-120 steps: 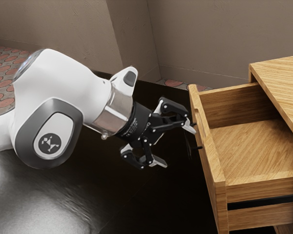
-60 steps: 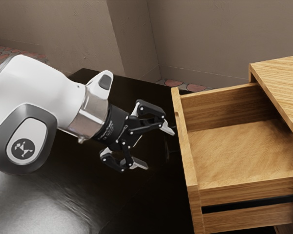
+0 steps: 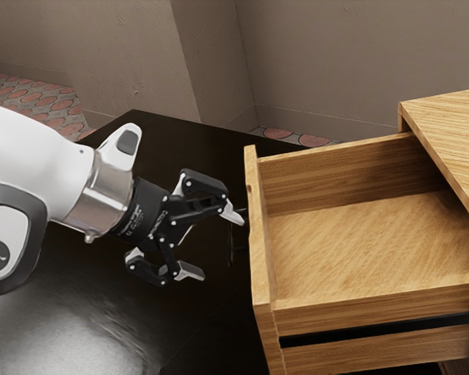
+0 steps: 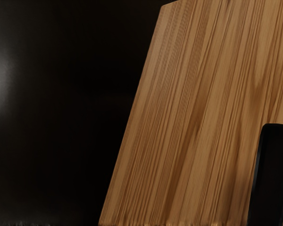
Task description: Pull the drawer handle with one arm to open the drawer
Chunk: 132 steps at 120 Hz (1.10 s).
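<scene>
A wooden drawer [image 3: 259, 234] stands pulled far out of a wooden cabinet [image 3: 453, 129], and its inside is bare. A thin black handle [image 3: 235, 243] sticks out of the drawer front. My black gripper [image 3: 211, 242] is right at the handle, fingers spread wide open. The upper fingertip [image 3: 231, 213] reaches close to the drawer front above the handle. The lower fingertip [image 3: 191, 271] hangs away from it. Whether a finger touches the handle I cannot tell. In the wrist view the drawer front [image 4: 203, 113] is very close, with the black handle [image 4: 273, 174] just beside the hand.
The cabinet stands on a glossy black table [image 3: 102, 328]. A lower drawer front [image 3: 375, 355] sits shut under the open one. Beige walls and a patterned floor [image 3: 39, 98] lie behind.
My arm has drawn back toward the exterior view's left. The drawer has slid further out of the cabinet along with it. The fingers stay spread.
</scene>
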Tool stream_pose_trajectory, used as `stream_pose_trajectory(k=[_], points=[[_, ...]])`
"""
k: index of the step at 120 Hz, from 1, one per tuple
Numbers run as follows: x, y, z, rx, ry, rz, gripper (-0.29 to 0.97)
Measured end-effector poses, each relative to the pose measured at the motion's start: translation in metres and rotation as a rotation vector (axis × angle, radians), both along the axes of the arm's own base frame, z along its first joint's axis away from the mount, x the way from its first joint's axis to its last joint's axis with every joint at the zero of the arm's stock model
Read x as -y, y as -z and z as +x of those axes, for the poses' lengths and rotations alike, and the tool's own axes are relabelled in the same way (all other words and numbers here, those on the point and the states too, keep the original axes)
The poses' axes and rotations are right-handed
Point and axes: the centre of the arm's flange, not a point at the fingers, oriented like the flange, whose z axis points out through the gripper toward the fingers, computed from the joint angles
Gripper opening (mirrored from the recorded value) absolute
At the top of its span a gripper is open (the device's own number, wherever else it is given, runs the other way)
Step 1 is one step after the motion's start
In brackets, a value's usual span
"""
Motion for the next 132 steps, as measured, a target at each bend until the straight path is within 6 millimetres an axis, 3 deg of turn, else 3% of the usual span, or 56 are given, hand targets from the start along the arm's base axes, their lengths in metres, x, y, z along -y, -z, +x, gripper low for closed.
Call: stream_pose_trajectory(k=[97, 100, 105, 108, 111, 114, 120, 125, 129, 132], points=[[-0.025, -0.007, -0.038, 0.005, -0.018, -0.006, 0.68], [-0.025, -0.046, -0.046, 0.072, -0.007, 0.031, 0.68], [-0.016, -0.171, -0.084, 0.265, 0.027, 0.126, 0.67], [-0.007, -0.234, -0.112, 0.352, 0.045, 0.201, 0.67], [0.003, -0.267, -0.127, 0.386, 0.063, 0.294, 0.67], [0.017, -0.278, -0.127, 0.376, 0.091, 0.392, 0.67], [0.058, -0.251, -0.084, 0.262, 0.194, 0.581, 0.68], [0.104, -0.198, -0.041, 0.145, 0.319, 0.722, 0.68], [0.133, -0.166, -0.022, 0.087, 0.41, 0.813, 0.68], [0.146, -0.155, -0.018, 0.069, 0.461, 0.869, 0.68]])
